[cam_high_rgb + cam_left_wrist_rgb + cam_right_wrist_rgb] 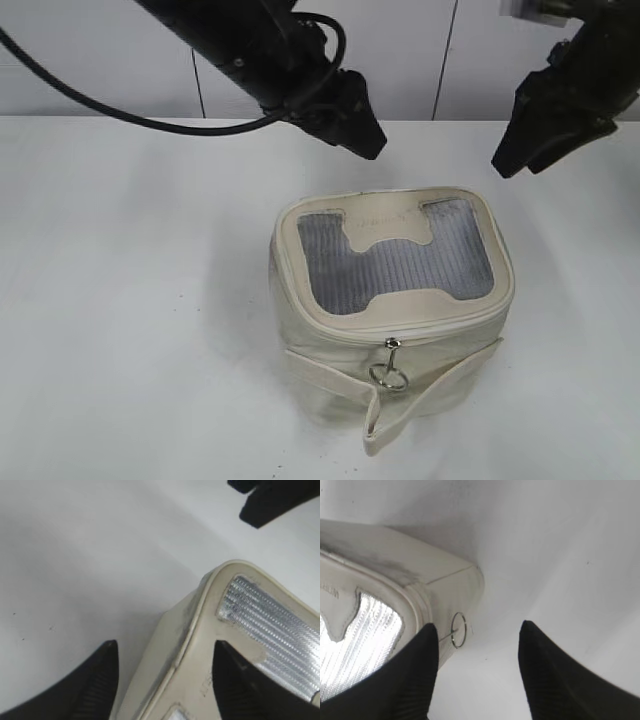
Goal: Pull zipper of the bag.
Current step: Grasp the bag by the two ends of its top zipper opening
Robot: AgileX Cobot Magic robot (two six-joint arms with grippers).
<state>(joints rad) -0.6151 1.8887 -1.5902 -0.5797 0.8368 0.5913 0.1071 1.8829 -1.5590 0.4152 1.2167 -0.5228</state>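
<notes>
the bag [392, 310] sits upright on the white table [120, 300], lid up, grey mesh window [395, 265] framed in cream. the exterior view shows a silver ring pull [389, 375] hanging on the zipper [400, 337] at the near face, above the loose strap [420, 400]. the right wrist view catches a second ring pull [458, 629] at a rear corner, hidden from the exterior camera. the left gripper [162, 680] hangs spread wide just behind the middle of the lid's rear edge, touching nothing. the right gripper [477, 665] is parted too, empty, beside that ring. printed lettering on the cream patch [385, 222] is too faint to read; the bag's inside is hidden.
</notes>
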